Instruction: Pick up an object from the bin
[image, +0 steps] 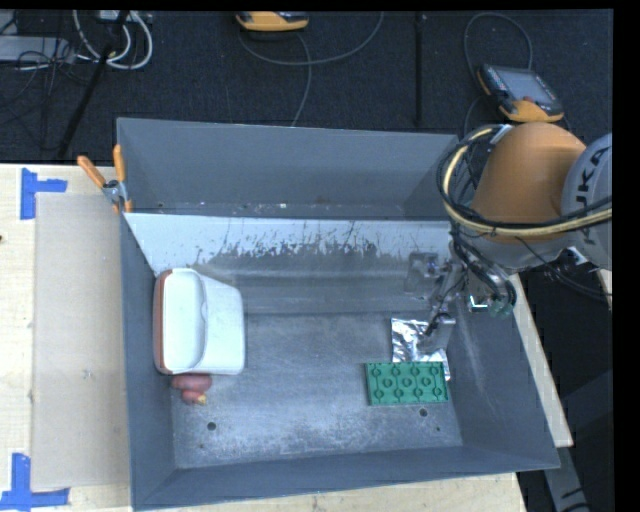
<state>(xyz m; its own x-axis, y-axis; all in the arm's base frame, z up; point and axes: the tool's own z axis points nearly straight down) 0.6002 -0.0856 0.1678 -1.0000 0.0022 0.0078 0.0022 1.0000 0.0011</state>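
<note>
cover (525, 175): orange, smooth rounded dome | cables (452, 195): black and pale loops hugging the cover's left and lower edge | link (603, 185): pale grey shell right of the cover, dark lettering partly seen | pincer (434, 336): dark grey metal below-left of the cover, thin wires, small green-white spot on its right
</note>
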